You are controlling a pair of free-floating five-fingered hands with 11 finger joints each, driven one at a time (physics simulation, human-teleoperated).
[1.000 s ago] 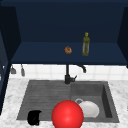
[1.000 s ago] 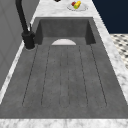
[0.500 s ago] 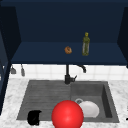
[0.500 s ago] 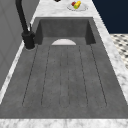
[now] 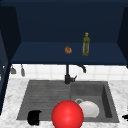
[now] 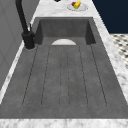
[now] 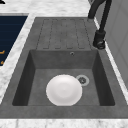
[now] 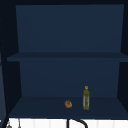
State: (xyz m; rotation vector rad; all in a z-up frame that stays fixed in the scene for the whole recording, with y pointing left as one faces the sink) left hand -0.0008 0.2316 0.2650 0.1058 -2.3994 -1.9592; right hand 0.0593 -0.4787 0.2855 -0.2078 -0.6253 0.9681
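Note:
A black left hand (image 5: 34,117) shows low at the left of the front view, over the front edge of the grey drainboard (image 5: 47,96). The sliver of black at the top left corner of the right side view (image 7: 2,1) matches it. At the picture's right edge a bit of the right hand (image 5: 125,116) hangs over the marble counter. A large red ball (image 5: 67,115) fills the bottom centre and covers the left rim of the white plate (image 5: 89,109). That plate (image 7: 64,90) lies in the sink basin beside the drain (image 7: 82,80).
A black faucet (image 5: 67,75) stands behind the sink. On the dark blue shelf above are a green bottle (image 8: 86,98) and a small orange thing (image 8: 68,104). A dish of fruit (image 6: 77,5) sits on the counter beyond the basin.

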